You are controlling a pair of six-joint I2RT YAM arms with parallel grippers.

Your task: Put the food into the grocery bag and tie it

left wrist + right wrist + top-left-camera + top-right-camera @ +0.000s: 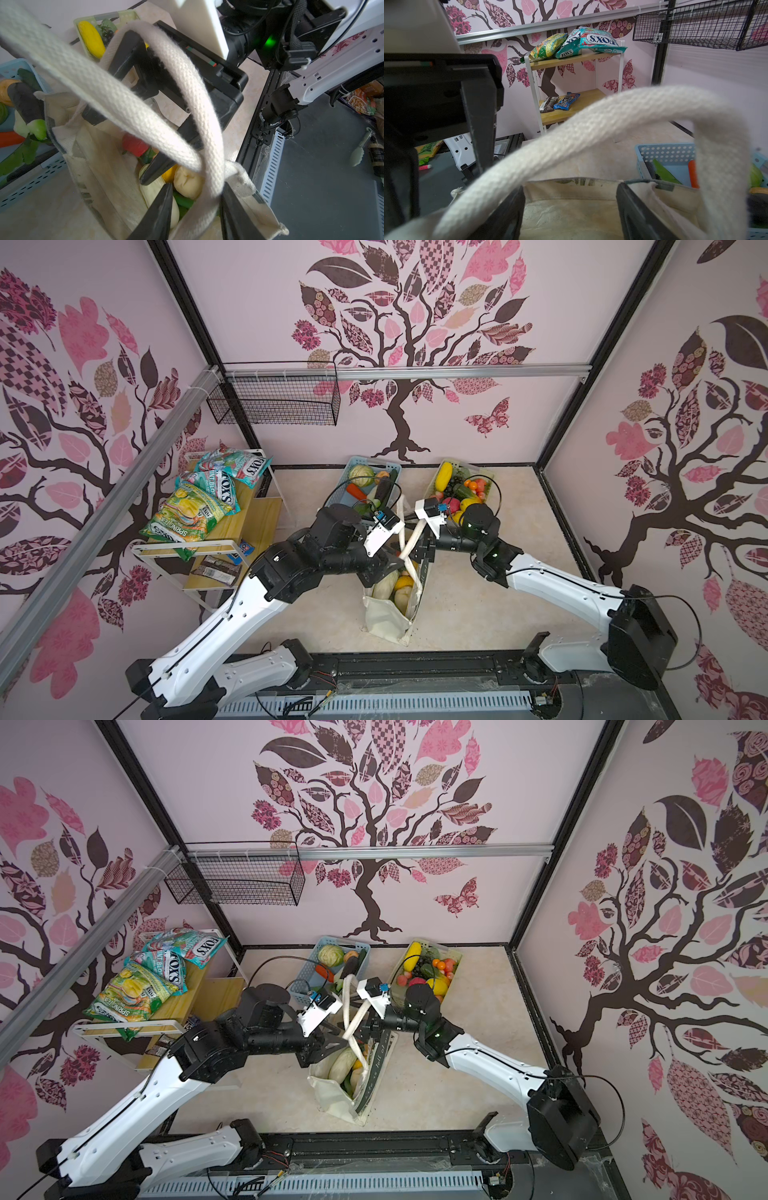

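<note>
Both arms, the left arm [232, 614] and the right arm [557, 580], reach over the beige tabletop [478, 605] and meet above the grocery bag [386, 614], which stands open near its middle. Behind it sit a light blue basket [351, 460] and a pale green basket [478, 470] of produce. The bag's straps [145, 116] cross in a loose loop above its mouth. The right gripper [570, 187] stands wide, a strap passing across its fingers. The left gripper [197, 185] has its jaws on either side of a strap at the crossing, partly apart, not pinching. Food [188, 185], white, yellow, green and red, lies inside the bag.
</note>
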